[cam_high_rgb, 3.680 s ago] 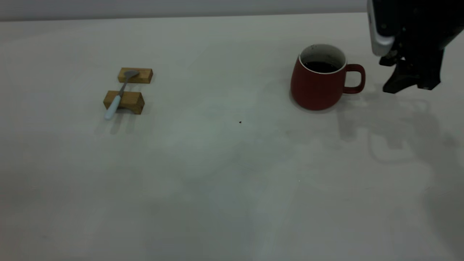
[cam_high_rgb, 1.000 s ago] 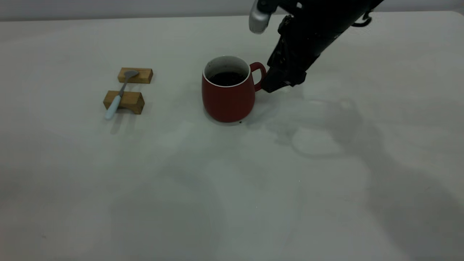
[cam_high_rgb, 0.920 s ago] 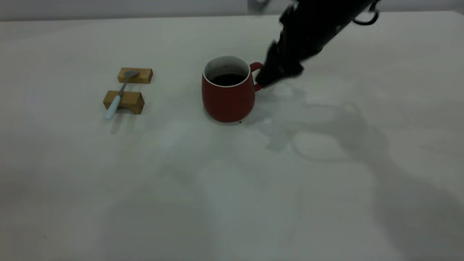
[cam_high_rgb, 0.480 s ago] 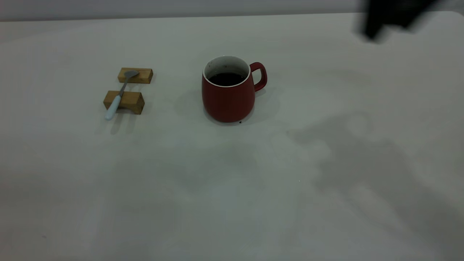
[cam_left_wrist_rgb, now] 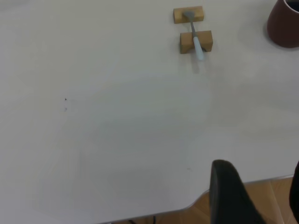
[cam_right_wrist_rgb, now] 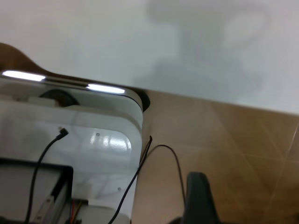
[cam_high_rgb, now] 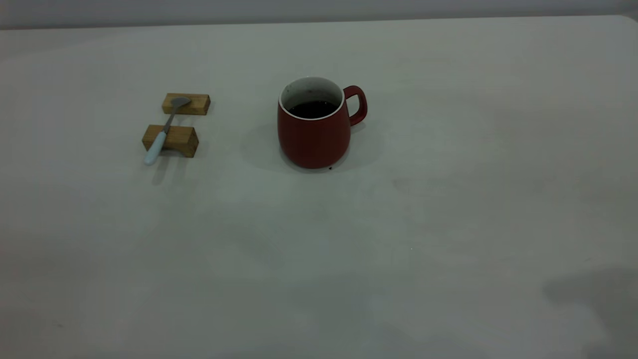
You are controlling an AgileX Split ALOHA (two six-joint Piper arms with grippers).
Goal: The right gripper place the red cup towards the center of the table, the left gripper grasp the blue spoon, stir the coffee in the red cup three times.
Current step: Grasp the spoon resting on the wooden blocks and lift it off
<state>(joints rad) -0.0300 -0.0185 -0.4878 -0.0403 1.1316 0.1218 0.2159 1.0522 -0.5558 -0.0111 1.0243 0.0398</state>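
The worktop point(cam_high_rgb: 448, 224) is a wide, matte off-white surface. On it, near the middle, stands the cup point(cam_high_rgb: 313, 127), upright, with its handle turned toward the right arm's side. So the placing step looks done. The cup holds coffee point(cam_high_rgb: 313, 108) well below the rim. It is likely heavy and steady on its broad base, but a hard knock from the spoon could slop the liquid.

Well apart from the cup, toward the left arm's side, sit two wooden blocks point(cam_high_rgb: 171, 140), one behind the other. The spoon point(cam_high_rgb: 163, 130) lies bridged across them: its bowl rests on the far block and its pale blue handle passes over the near block, with the end jutting out past it, clear of the worktop.

The spoon is light, thin and stiff, and its smooth handle may slip or twist in a loose pinch. The best hold seems to be on the handle end that overhangs the near block, where fingers can close from both sides without touching wood.

The left gripper point(cam_left_wrist_rgb: 254, 196) is seen only in its wrist view, off the worktop's edge and far from the spoon. One dark finger point(cam_left_wrist_rgb: 226, 191) shows with a wide gap beside it, so it seems open and empty. The right gripper point(cam_right_wrist_rgb: 198, 200) is off the worktop over the floor; I cannot tell its state.
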